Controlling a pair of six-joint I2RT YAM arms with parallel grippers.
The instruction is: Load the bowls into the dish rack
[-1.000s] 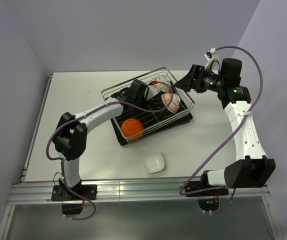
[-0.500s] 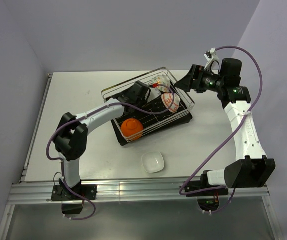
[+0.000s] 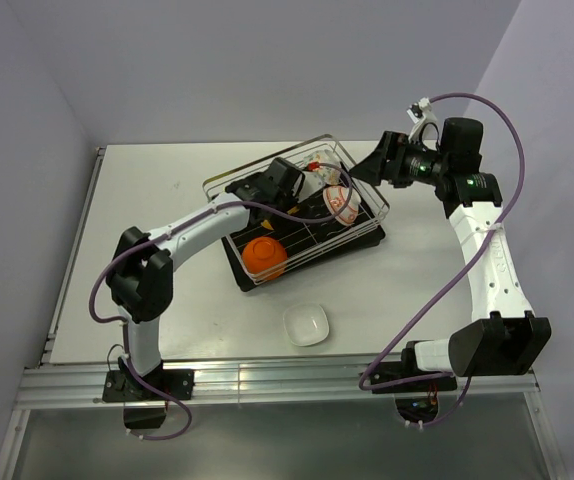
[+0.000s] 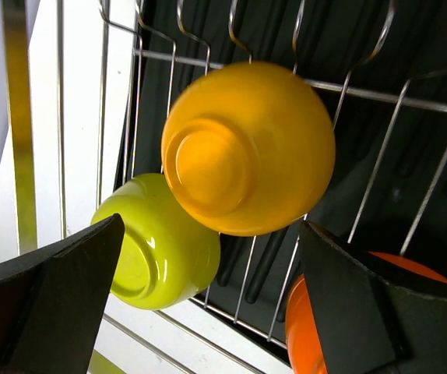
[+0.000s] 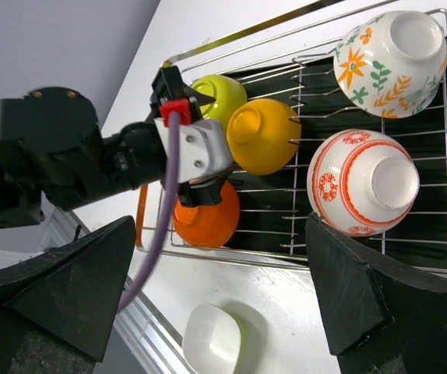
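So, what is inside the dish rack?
Five upturned bowls: lime green, yellow, orange, red-patterned and leaf-print. The left hand covers part of the orange one.

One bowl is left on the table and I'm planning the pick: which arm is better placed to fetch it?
Probably right. The white bowl lies nearer the right arm's base, and the right gripper hangs open, clear above the dish rack; the left gripper is open low over the yellow bowl.
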